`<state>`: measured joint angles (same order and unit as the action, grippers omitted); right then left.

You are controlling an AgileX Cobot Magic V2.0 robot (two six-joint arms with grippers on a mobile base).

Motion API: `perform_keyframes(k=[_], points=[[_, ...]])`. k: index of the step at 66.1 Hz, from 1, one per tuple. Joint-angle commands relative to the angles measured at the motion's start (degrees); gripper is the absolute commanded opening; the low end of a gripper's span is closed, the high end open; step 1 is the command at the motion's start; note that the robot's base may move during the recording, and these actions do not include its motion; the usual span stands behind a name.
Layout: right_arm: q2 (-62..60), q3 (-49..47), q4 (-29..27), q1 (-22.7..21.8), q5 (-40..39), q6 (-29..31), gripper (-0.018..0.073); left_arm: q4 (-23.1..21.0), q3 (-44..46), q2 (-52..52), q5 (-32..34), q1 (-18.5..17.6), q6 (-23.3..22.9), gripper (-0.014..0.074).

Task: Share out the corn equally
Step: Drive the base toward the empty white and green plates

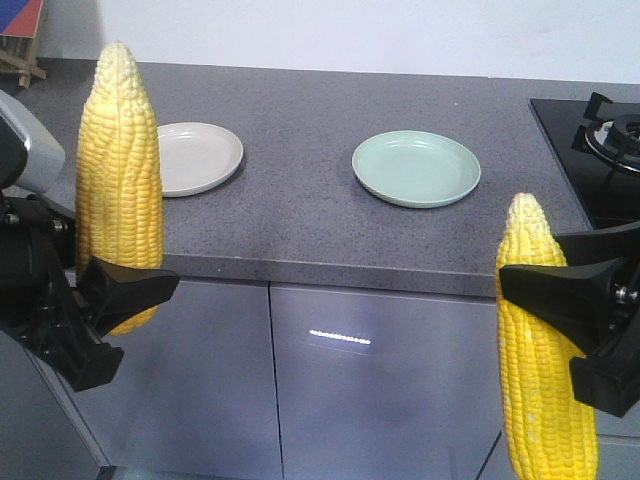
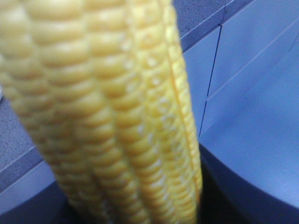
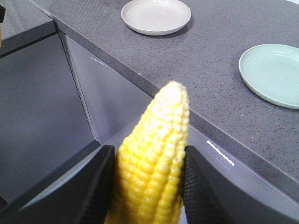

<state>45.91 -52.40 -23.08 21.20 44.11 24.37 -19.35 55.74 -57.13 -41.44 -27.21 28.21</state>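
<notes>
Bench, grey speckled, above pale cabinet doors, bearing white plate, green plate, hob at right; in front, left claw pinching first corn cob upright, right claw pinching second corn cob upright.

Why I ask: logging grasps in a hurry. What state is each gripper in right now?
Left gripper: closed, holding the left corn cob upright.
Right gripper: closed, holding the right corn cob upright.

left cob, right cob: bright yellow kernel rows, paler tips | counter: dark grey speckled | plates on counter: cream plate, mint plate | hob: black
</notes>
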Motion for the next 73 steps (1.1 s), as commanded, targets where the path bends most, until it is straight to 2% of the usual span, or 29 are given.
perform_keyframes(k=[1,73], points=[[-0.28,-1.44,-0.86,-0.25,-3.67,0.43,0.0151,-1.09,1.41,1.03,3.38,-0.04,-0.06,0.0291],[-0.28,-1.44,-0.86,-0.25,-3.67,0.43,0.0151,-1.09,1.41,1.03,3.38,-0.04,-0.06,0.0291]])
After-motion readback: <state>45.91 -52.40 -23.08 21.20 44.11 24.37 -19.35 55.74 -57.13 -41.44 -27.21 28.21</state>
